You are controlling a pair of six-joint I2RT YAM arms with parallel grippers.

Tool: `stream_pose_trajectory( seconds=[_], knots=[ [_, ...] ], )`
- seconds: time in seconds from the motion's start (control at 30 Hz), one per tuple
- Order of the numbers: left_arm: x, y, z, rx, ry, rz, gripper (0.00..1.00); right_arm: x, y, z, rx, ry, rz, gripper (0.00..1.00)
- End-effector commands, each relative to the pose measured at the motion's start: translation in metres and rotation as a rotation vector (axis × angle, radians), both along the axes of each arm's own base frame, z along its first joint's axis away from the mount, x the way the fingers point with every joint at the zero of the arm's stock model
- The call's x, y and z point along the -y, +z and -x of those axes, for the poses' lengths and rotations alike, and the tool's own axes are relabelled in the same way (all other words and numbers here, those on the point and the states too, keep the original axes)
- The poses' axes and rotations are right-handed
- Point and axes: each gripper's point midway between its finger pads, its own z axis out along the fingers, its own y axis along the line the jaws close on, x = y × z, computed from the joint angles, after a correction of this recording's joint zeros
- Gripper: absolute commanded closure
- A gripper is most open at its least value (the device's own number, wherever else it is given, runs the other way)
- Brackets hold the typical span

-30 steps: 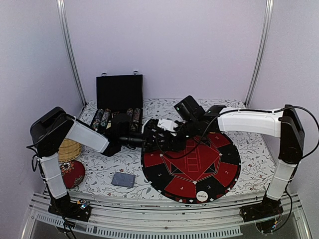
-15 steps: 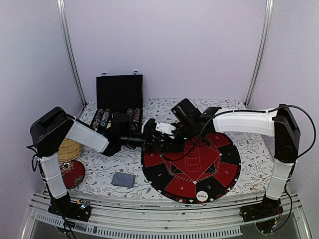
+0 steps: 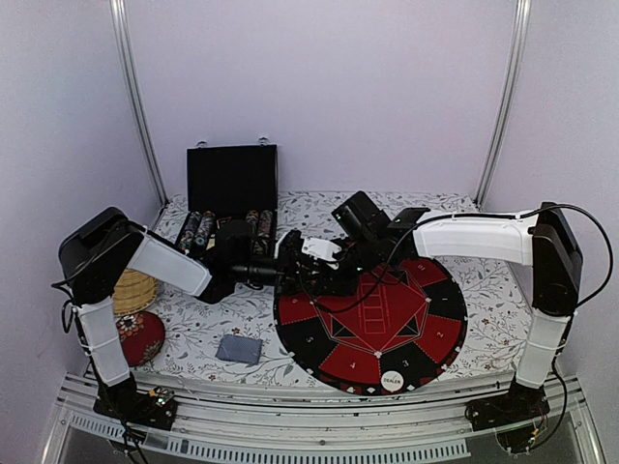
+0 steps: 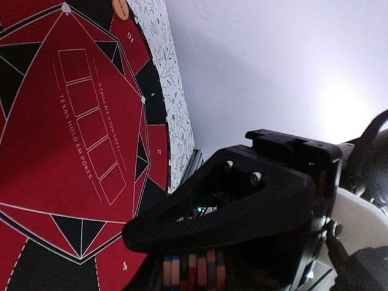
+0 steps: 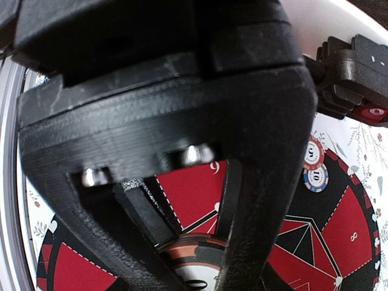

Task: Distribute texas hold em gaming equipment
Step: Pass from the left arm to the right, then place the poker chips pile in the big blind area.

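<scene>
My left gripper [image 3: 282, 275] is shut on a short stack of striped poker chips [image 4: 193, 270], held edge-on at the left rim of the round red-and-black mat [image 3: 440, 324]. My right gripper [image 3: 314, 275] meets it there. In the right wrist view its fingers [image 5: 270, 218] are closed on one orange-and-black chip [image 5: 197, 257] with a white centre. A red chip [image 5: 313, 153] and a blue chip [image 5: 316, 177] lie on the mat. The white DEALER button [image 3: 392, 381] sits at the mat's near edge, and an orange button [image 4: 121, 8] at its rim. A grey card deck [image 3: 239, 348] lies left of the mat.
The open black chip case [image 3: 230, 193] stands at the back left with rows of chips in it. A woven basket [image 3: 133, 290] and a red ball [image 3: 141, 336] sit by the left arm's base. The two grippers are crowded together over the mat's left rim.
My right arm has shifted slightly, and its jaws have narrowed onto the chip. The left arm has stayed put.
</scene>
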Motion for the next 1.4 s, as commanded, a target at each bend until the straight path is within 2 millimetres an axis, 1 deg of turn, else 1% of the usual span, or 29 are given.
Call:
stream_pose_trajectory(
  seconds=[0.0, 0.27, 0.4, 0.6, 0.73, 0.8, 0.97, 1.0, 1.07, 1.1, 1.23, 1.37],
  knots=[
    [0.005, 0.023, 0.006, 0.094, -0.046, 0.05, 0.7, -0.003, 0.018, -0.005, 0.03, -0.009, -0.028, 0.98],
    [0.002, 0.029, 0.003, 0.131, -0.033, 0.057, 0.57, -0.002, 0.016, -0.003, 0.016, -0.01, -0.018, 0.98],
    [0.0, 0.027, 0.0, 0.139, -0.014, 0.049, 0.47, 0.0, 0.013, -0.002, 0.011, -0.015, -0.007, 0.98],
    [-0.01, 0.024, -0.01, 0.157, 0.039, 0.018, 0.34, 0.002, 0.014, -0.002, 0.013, -0.024, -0.018, 0.98],
    [-0.017, 0.022, -0.016, 0.191, 0.072, -0.034, 0.22, 0.01, 0.012, -0.008, 0.004, -0.051, -0.019, 0.98],
    [-0.022, 0.023, -0.021, 0.208, 0.094, -0.06, 0.18, 0.016, 0.011, -0.012, -0.004, -0.07, -0.02, 0.98],
    [-0.034, 0.033, -0.032, 0.274, 0.132, -0.119, 0.04, 0.039, 0.01, -0.025, -0.008, -0.134, -0.026, 0.98],
    [-0.035, 0.034, -0.034, 0.286, 0.136, -0.137, 0.02, 0.044, 0.009, -0.028, -0.009, -0.148, -0.026, 0.98],
    [-0.038, 0.037, -0.038, 0.314, 0.144, -0.17, 0.02, 0.057, 0.006, -0.034, -0.013, -0.181, -0.024, 0.98],
    [-0.04, 0.039, -0.039, 0.324, 0.148, -0.178, 0.02, 0.067, 0.001, -0.037, -0.019, -0.204, -0.016, 0.98],
    [-0.054, 0.045, -0.044, 0.347, 0.175, -0.191, 0.02, 0.106, -0.01, -0.056, -0.044, -0.303, -0.017, 0.98],
    [-0.075, 0.046, -0.05, 0.351, 0.218, -0.21, 0.02, 0.155, -0.03, -0.077, -0.082, -0.428, 0.006, 0.98]
  ],
)
